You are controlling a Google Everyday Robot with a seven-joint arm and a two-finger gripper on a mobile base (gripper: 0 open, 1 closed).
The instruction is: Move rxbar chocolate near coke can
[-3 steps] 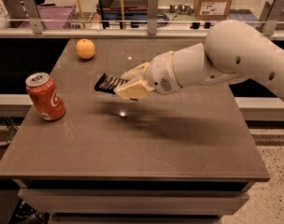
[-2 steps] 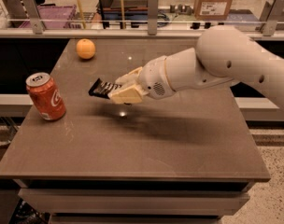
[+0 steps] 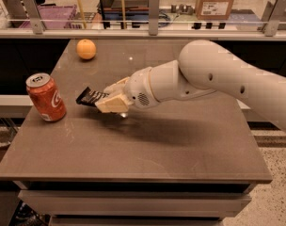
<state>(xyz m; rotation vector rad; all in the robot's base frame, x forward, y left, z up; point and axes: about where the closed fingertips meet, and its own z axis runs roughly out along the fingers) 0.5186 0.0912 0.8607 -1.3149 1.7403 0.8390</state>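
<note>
The tool (image 3: 107,98) hangs over the left half of the table (image 3: 190,159), reaching in from the right edge on its white arm (image 3: 213,76). Its two pale fingers are clamped on the rxbar chocolate (image 3: 88,97). They grip the bar at one end, so its black, striped length sticks out toward the left edge. That leaves the free end leading toward the coke can (image 3: 47,98) with the fingers behind it, which suits setting the bar down beside the can without knocking it. The bar looks lifted clear of the table, since a shadow lies below the tool, and it tilts slightly. The can stands upright near the left edge, about midway along it, close to the bar's free end but not touching. An orange (image 3: 86,49) sits well apart near the far left corner, out of the way. The carry seems nearly done, and what remains is probably a short lowering and release just beside the can.
</note>
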